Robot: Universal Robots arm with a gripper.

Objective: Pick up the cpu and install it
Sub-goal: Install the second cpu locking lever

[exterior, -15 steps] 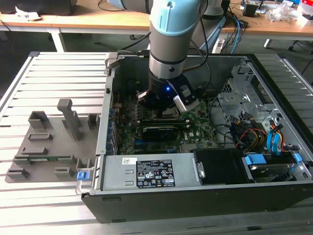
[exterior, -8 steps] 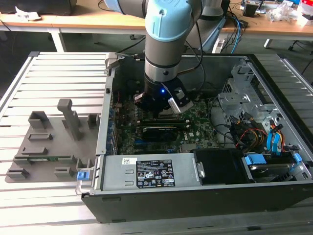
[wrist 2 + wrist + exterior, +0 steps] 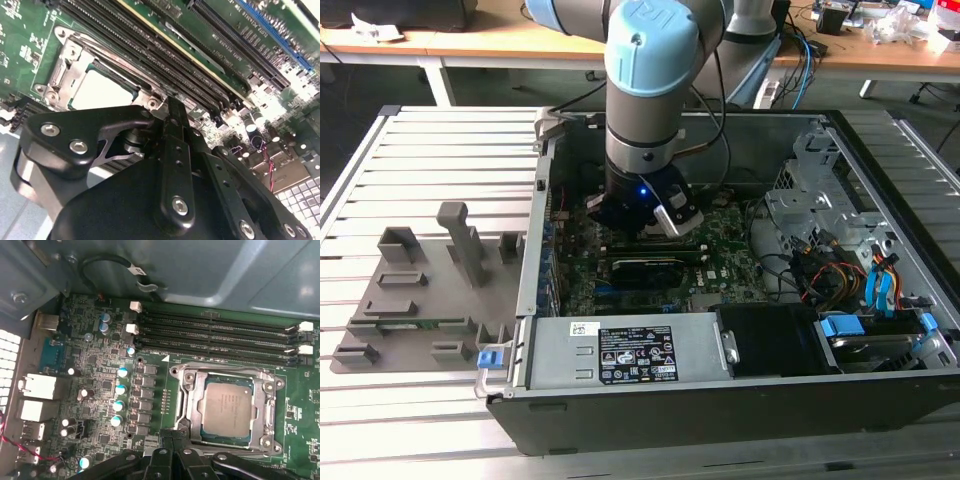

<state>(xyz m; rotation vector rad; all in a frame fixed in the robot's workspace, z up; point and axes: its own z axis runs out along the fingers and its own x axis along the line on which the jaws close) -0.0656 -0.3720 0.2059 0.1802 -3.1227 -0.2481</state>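
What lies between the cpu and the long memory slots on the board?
In the first wrist view, the socket frame's metal edge runs between the cpu, seated in the socket, and the memory slots, with a thin strip of green board beyond it.

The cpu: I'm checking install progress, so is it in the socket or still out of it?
In. The cpu lies flat inside the socket frame on the motherboard in both wrist views, with the gripper beside it.

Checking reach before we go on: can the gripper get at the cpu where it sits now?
Probably yes. The cpu lies in its socket frame with its top uncovered, and the gripper hangs right beside the frame, with nothing between them.
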